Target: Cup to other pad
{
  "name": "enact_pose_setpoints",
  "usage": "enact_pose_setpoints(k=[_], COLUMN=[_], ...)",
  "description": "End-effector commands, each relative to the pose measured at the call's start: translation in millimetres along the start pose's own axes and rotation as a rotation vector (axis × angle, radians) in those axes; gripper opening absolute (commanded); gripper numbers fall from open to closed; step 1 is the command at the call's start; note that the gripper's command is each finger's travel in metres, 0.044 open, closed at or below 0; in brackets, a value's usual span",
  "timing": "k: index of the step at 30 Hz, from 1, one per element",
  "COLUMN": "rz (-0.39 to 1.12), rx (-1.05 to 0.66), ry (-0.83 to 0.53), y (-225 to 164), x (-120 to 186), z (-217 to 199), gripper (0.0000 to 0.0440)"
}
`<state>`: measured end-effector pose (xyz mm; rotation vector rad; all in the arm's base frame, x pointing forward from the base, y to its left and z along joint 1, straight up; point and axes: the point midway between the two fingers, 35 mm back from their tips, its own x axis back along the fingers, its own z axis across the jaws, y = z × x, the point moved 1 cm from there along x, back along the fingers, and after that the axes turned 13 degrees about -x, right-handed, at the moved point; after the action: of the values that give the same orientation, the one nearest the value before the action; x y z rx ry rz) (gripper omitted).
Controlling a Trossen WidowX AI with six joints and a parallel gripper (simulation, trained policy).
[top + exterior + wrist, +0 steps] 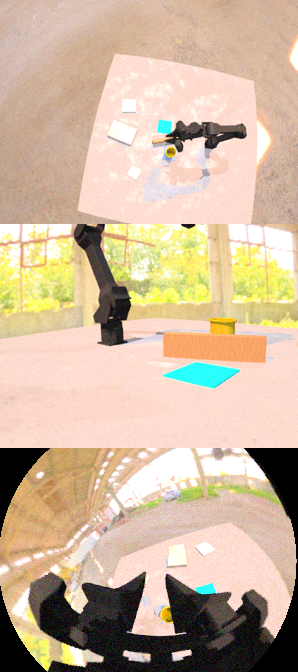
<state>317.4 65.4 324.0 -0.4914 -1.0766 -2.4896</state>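
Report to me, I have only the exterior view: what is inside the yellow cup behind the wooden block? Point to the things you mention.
Observer: Small coloured marbles [170,151] lie in the yellow cup [170,151] [222,327] [165,615], seen from the top view.
Operator: Give me the gripper. I see only a dark piece at my upper edge.
Observer: The wrist view shows the gripper [167,138] [188,225] [155,575] partly open, with a gap between its fingertips and nothing in it.
Operator: Now its place against the wooden block.
Observer: From the top, it overlaps the end of the wooden block [159,141] [214,347] nearer the arm's base.
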Motion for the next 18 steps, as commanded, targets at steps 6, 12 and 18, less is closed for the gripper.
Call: enact_pose_setpoints(k=[6,12,18], rz=[0.103,0.167,0.225], rx=[-0.13,-0.219,-0.306], ry=[-0.055,-0.11,-0.173], y=[-9.9,-18.1,-26.7], x=[-4.5,-7.2,-9.5], z=[9.8,13.5,16.2], gripper=[0.0151,0.0153,0.0154])
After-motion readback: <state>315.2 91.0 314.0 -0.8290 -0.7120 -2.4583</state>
